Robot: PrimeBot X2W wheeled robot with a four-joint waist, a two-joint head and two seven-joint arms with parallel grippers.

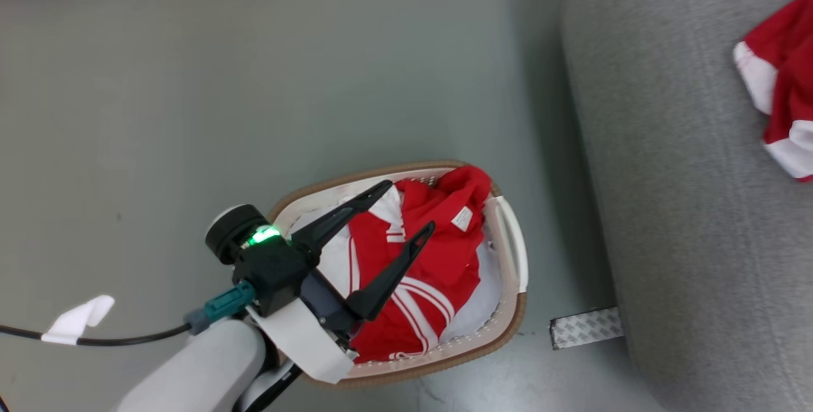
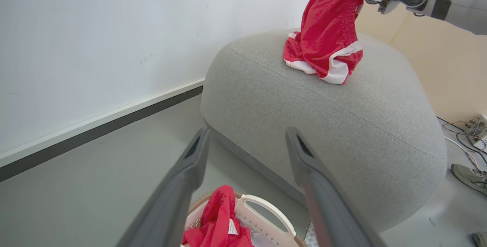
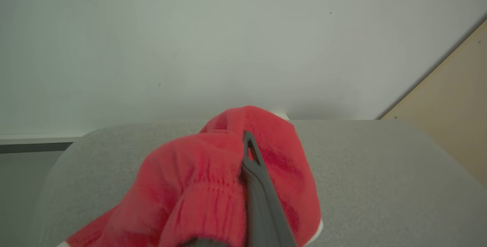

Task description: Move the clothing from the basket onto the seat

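The cream basket with its brown rim stands on the floor left of the seat. Red clothing with white stripes and a white tag lies in it. My left gripper hovers open over the basket with nothing between its fingers; in the left wrist view its fingers frame the seat above the basket. My right gripper is shut on red shorts, whose white-trimmed lower end rests on the seat. The shorts hang from it over the seat top.
A plain white cloth lies under the red clothing in the basket. A metal strip sits on the floor by the seat's base. A cable with a white tag trails at my left. Wires and a shoe lie beyond the seat.
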